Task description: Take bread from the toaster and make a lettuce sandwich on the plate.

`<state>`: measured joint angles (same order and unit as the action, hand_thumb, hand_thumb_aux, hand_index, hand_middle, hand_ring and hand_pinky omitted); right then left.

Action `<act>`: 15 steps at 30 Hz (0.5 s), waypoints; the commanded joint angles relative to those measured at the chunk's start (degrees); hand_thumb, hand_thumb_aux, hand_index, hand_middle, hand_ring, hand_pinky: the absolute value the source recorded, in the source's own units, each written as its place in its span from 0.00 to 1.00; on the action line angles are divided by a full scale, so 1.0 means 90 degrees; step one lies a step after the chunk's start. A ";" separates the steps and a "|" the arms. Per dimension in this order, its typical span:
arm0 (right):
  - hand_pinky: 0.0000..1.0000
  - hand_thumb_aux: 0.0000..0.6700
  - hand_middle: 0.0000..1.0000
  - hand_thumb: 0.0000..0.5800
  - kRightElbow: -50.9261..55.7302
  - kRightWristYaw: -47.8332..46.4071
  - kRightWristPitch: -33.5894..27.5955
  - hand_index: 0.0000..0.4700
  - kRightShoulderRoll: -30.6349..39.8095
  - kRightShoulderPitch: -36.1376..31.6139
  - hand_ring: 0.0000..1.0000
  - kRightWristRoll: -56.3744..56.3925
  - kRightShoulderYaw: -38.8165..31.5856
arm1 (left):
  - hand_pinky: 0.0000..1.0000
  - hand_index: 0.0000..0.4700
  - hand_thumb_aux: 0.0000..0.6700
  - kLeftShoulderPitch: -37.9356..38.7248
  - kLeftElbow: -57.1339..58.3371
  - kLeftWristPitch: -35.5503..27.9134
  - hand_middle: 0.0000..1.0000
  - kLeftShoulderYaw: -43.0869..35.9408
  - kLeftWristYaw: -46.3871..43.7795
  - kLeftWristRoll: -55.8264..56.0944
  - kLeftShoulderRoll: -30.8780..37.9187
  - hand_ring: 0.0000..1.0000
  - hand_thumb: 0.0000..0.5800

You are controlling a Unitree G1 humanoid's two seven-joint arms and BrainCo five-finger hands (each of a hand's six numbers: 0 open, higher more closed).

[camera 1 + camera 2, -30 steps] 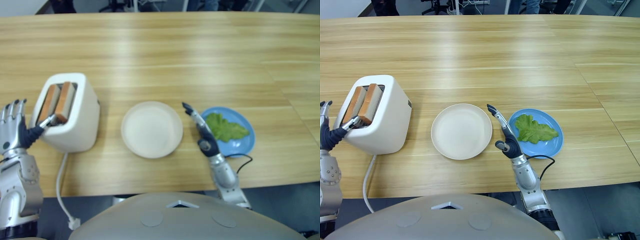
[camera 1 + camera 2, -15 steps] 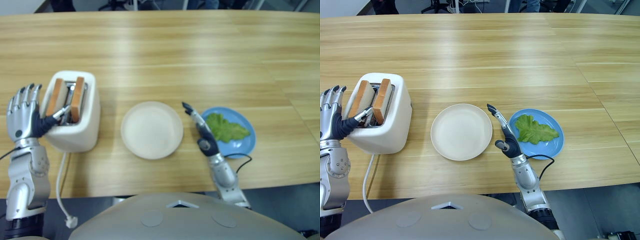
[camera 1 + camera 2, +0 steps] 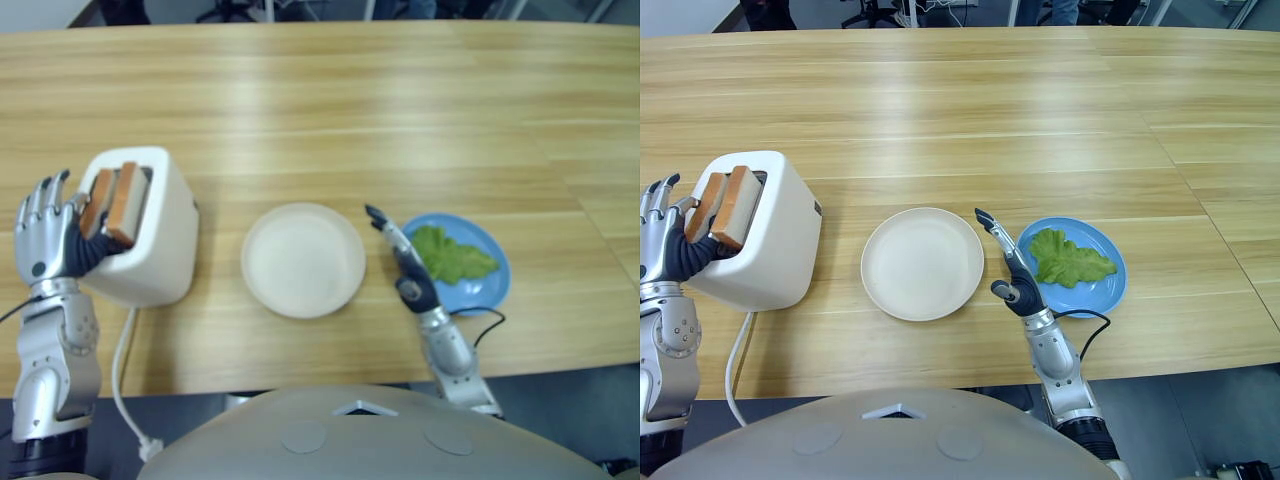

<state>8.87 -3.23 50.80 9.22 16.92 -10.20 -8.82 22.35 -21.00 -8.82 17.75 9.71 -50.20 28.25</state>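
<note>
Plate: round cream one (image 3: 922,263), flat on the wooden table (image 3: 990,120). I'm placing everything else off of it.
Toaster: white (image 3: 765,250), just left of the plate with a small gap between them. Its slots face up and a bit away from the plate.
Bread: two toasted slices (image 3: 725,205) poking out of the toaster top, on the side farthest from the plate.
Left hand: (image 3: 665,245) left of the plate, past the toaster, right up against the slices. Honestly can't tell if it has a grip on them or is just resting there.
Right hand: (image 3: 1005,260) right at the plate's right edge, turned edge-on with the fingers (image 3: 990,228) straight out and nothing in it.
Lettuce: one green leaf (image 3: 1070,258) lying on a blue plate (image 3: 1090,292), right of the cream plate, just past the right hand.
Cord: white (image 3: 735,350), drops off the table's front edge, left of the plate below the toaster.
</note>
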 commanded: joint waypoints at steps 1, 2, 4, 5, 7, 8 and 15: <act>0.00 0.00 0.00 0.00 0.0012 0.0003 -0.0021 0.00 0.0028 0.0015 0.00 0.0010 0.0058 | 0.00 0.98 1.00 0.0088 0.0197 -0.0022 0.00 -0.0127 -0.0170 0.0051 -0.0022 0.00 1.00; 0.00 0.00 0.00 0.00 0.0011 0.0003 -0.0020 0.00 0.0030 0.0018 0.00 0.0008 0.0059 | 0.00 0.98 1.00 0.0088 0.0201 -0.0020 0.00 -0.0109 -0.0153 0.0069 -0.0031 0.00 1.00; 0.00 0.00 0.00 0.00 0.0016 0.0006 -0.0019 0.00 0.0032 0.0020 0.00 0.0005 0.0061 | 0.00 0.98 1.00 0.0072 0.0194 0.0024 0.00 -0.0044 -0.0073 0.0161 -0.0052 0.00 1.00; 0.00 0.00 0.00 0.00 0.0019 0.0007 -0.0017 0.00 0.0033 0.0020 0.00 0.0006 0.0062 | 0.00 0.98 1.00 0.0064 0.0185 0.0052 0.00 -0.0007 -0.0058 0.0237 -0.0056 0.00 1.00; 0.00 0.00 0.00 0.00 0.0028 0.0012 -0.0012 0.00 0.0031 0.0014 0.00 0.0006 0.0066 | 0.00 0.98 1.00 0.0026 0.0177 0.0124 0.00 0.0078 -0.0046 0.0476 -0.0085 0.00 1.00; 0.00 0.00 0.00 0.00 0.0039 0.0016 -0.0008 0.00 0.0029 0.0006 0.00 0.0006 0.0069 | 0.00 0.98 1.00 0.0002 0.0169 0.0160 0.00 0.0124 -0.0016 0.0581 -0.0101 0.00 1.00; 0.00 0.00 0.00 0.00 0.0094 0.0031 0.0009 0.00 0.0020 -0.0047 0.00 -0.0001 0.0081 | 1.00 0.98 1.00 -0.0193 0.0192 0.0752 1.00 0.0486 0.0071 0.1791 -0.0315 1.00 1.00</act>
<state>8.87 -3.22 50.83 9.28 16.75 -10.20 -8.73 21.25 -19.66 -4.28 21.38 10.08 -37.16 26.00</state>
